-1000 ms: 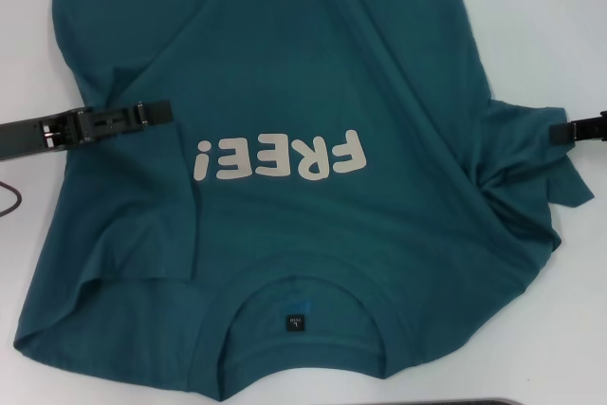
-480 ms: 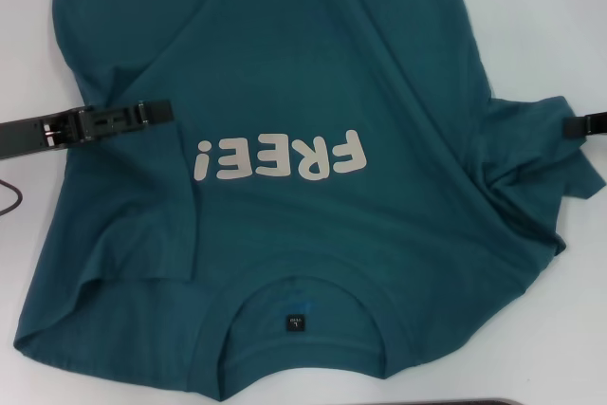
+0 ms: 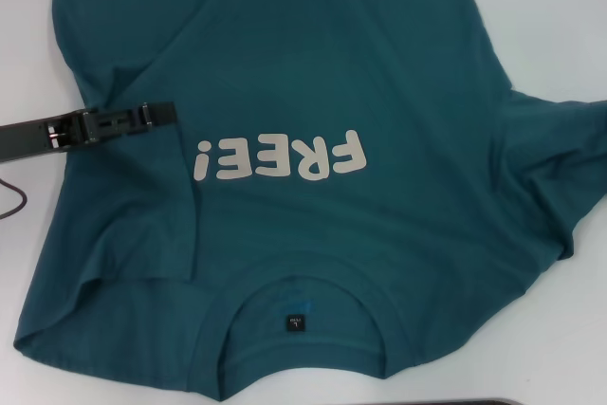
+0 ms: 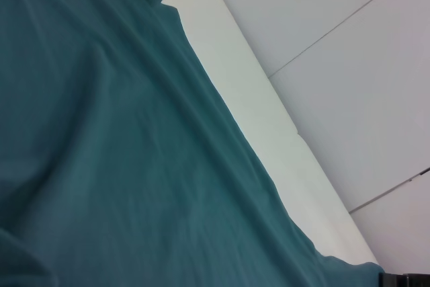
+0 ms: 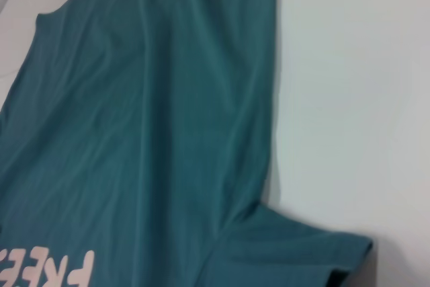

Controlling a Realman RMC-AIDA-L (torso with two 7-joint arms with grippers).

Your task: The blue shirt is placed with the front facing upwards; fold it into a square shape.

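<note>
The blue shirt lies front-up on the white counter, collar nearest the robot. The left tool rests on its left side over the folded-in sleeve (grip unclear); bare counter flanks both edges.

The blue shirt is a plain dark teal, with off-white "FREE!" lettering across the chest and a small dark neck label inside the collar. The table is white. The left tool is black.
</note>
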